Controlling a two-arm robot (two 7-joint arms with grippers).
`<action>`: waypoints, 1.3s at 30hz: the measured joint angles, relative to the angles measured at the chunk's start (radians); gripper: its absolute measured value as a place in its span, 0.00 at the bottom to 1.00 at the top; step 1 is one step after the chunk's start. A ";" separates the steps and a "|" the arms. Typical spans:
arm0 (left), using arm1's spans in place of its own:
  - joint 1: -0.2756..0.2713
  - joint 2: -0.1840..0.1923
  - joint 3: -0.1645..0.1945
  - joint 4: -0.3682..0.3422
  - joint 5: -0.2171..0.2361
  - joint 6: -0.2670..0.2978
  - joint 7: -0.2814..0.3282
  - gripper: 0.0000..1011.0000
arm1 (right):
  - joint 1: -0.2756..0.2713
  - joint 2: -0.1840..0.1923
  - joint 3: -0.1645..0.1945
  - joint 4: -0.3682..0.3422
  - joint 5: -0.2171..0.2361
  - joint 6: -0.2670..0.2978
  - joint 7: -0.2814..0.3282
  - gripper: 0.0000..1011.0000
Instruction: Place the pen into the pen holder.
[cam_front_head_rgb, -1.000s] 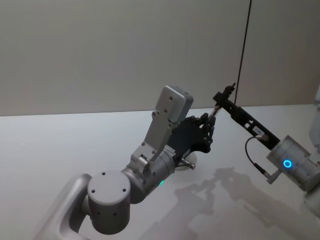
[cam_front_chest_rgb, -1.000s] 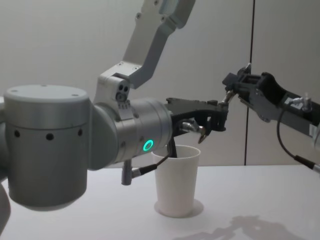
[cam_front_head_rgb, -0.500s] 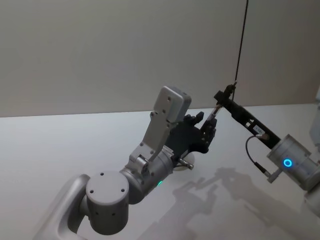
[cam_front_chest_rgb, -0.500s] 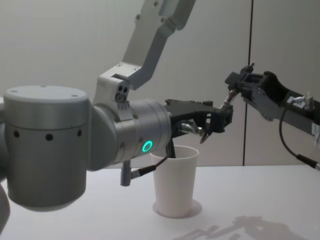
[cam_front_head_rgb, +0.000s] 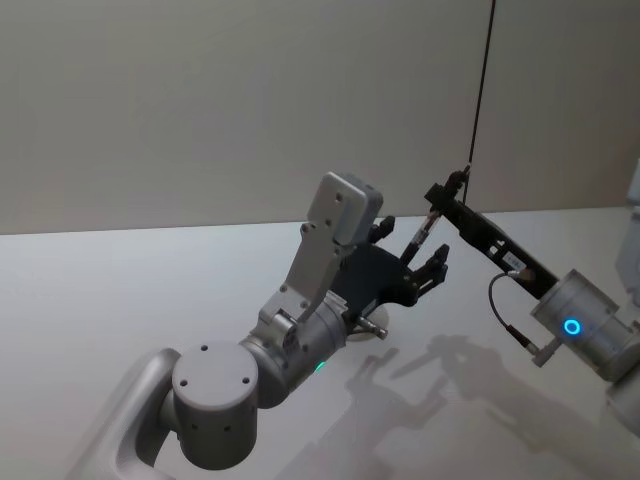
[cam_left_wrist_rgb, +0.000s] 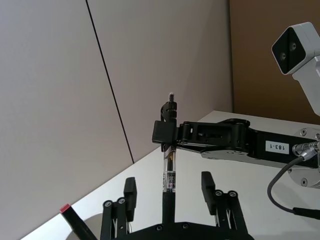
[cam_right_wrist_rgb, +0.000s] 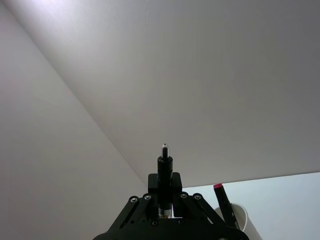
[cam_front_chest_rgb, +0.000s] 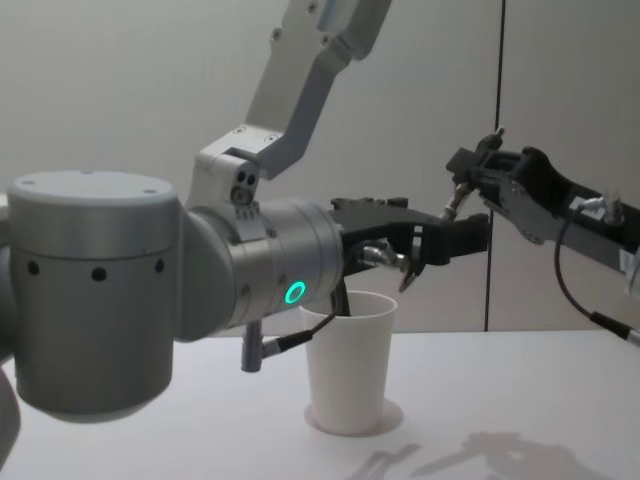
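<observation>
A pen with a clear barrel and a black cap stands upright in the air, with my right gripper shut on its upper part. My left gripper is open, one finger on each side of the pen's lower part without touching it. In the chest view the pen and both grippers hang above and to the right of the pen holder, a white paper cup on the table. In the head view my left gripper meets the right gripper over the middle of the table.
A dark marker with a red end leans inside the cup. My left arm's large grey joint takes up the left of the chest view. The white table runs back to a plain wall.
My left gripper's fingers were closed around the pen and have spread open, letting go of it. The right gripper keeps its hold on the pen and has barely moved.
</observation>
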 joint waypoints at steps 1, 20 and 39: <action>0.000 0.000 0.000 0.000 0.000 0.000 0.000 0.83 | 0.000 0.000 0.000 0.000 -0.003 -0.003 0.000 0.14; 0.000 0.000 0.000 0.000 -0.001 -0.001 0.000 0.99 | 0.024 0.000 -0.013 0.037 -0.151 -0.173 0.047 0.14; 0.000 0.000 0.000 0.000 -0.001 -0.001 0.000 0.99 | 0.071 -0.022 -0.026 0.146 -0.243 -0.379 0.131 0.14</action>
